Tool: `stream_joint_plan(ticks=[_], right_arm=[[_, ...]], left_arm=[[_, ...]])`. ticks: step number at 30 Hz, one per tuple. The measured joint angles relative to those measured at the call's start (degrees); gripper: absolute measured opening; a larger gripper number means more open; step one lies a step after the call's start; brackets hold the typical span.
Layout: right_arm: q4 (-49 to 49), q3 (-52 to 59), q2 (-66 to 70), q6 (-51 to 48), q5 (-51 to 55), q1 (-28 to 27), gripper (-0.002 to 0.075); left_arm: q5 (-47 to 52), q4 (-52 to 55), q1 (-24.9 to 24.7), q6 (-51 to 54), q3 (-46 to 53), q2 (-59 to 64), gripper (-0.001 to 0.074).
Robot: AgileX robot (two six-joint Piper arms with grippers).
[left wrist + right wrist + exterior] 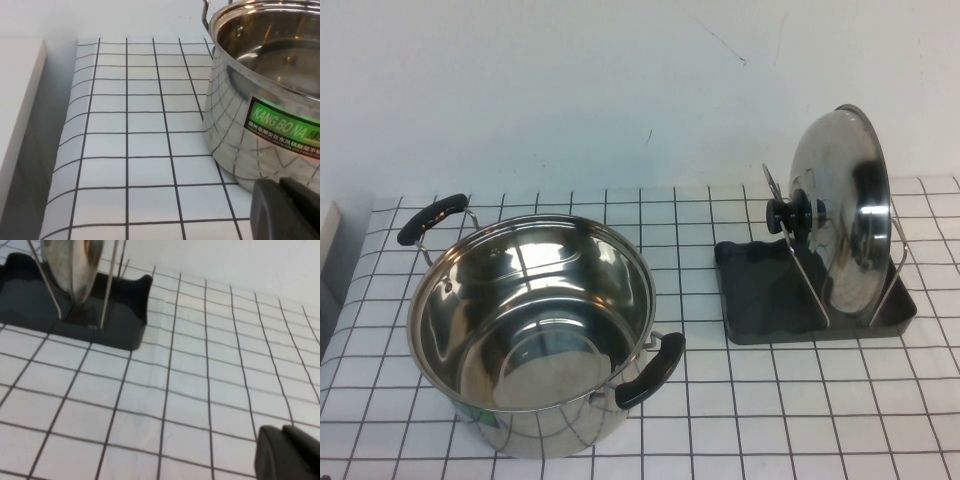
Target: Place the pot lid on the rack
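Observation:
The shiny domed pot lid (840,210) stands on edge between the wire loops of the dark grey rack (760,300) at the right of the table, its black knob (788,214) facing left. Neither gripper shows in the high view. My left gripper (282,192) is shut with nothing in it, high beside the outer wall of the steel pot (265,90). My right gripper (285,436) is shut and empty above the checked cloth, well away from the rack (125,325), where the lid's lower edge (75,270) rests in the tray.
The deep steel pot (530,330) with two black handles (652,370) stands open at the left of the checked cloth (790,400). A pale block (15,115) lies along the cloth's left edge.

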Motion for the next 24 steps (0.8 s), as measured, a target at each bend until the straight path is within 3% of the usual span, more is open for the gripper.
stream_joint_plan(ticks=[24], right_arm=[[-0.14, 0.00, -0.78, 5.40, 1.66, -1.72, -0.0001]], left_arm=[[0.00, 0.00, 0.00, 0.00, 0.00, 0.00, -0.0003]])
